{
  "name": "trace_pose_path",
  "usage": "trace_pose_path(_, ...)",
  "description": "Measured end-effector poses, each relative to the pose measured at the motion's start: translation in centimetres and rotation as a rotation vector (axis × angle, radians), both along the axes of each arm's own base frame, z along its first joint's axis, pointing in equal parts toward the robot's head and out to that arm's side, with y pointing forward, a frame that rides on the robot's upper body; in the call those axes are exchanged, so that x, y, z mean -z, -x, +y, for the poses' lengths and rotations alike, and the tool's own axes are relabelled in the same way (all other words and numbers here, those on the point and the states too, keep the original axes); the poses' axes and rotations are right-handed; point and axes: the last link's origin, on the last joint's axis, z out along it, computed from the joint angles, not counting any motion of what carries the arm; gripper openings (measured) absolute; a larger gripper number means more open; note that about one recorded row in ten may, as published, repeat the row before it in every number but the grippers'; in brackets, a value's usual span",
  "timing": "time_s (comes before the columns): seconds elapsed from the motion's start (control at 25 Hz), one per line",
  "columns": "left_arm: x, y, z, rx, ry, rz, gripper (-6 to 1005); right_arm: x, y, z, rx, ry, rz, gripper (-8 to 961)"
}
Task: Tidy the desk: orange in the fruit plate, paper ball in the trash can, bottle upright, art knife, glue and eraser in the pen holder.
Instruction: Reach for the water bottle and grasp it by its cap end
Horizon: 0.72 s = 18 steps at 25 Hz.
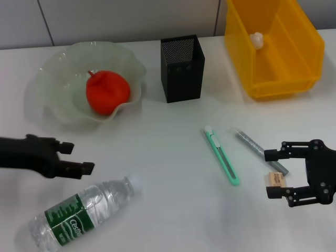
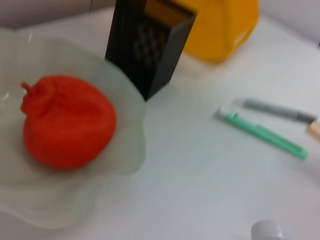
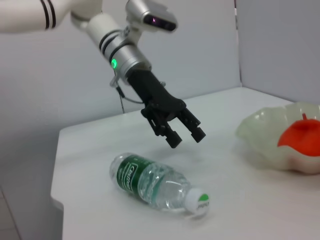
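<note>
- We see our left gripper (image 1: 79, 157) spread wide, hovering just beside the lying bottle (image 1: 79, 212).
- Our right gripper (image 1: 271, 174) gapes above the eraser (image 1: 276, 179); glue (image 1: 258, 148) and art knife (image 1: 221, 154) lie just beyond.

Count on desk: one orange (image 1: 107, 92), one fruit plate (image 1: 58, 63), one black mesh pen holder (image 1: 181, 68), one yellow bin (image 1: 294, 58), one paper ball (image 1: 256, 39), one bottle (image 1: 79, 212), one green art knife (image 1: 221, 156), one grey glue stick (image 1: 252, 144), one eraser (image 1: 276, 179). Two grippers: left (image 1: 77, 158), right (image 1: 272, 174).
</note>
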Motion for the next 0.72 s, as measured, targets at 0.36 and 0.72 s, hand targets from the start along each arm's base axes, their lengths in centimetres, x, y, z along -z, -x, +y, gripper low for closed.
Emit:
trace_pose_path(0.36, 3.1, -7.6, 1.8, 0.013, 0.129, 0.351, 832, -0.1, -0.6, 0.1, 0.022, -0.022, -0.023, 775)
trace_pose_path(0.72, 5.9, -12.3, 0.4, 0.043, 0.116, 0.528, 831, 0.0, -0.8, 0.2, 0.030, -0.032, -0.032, 773)
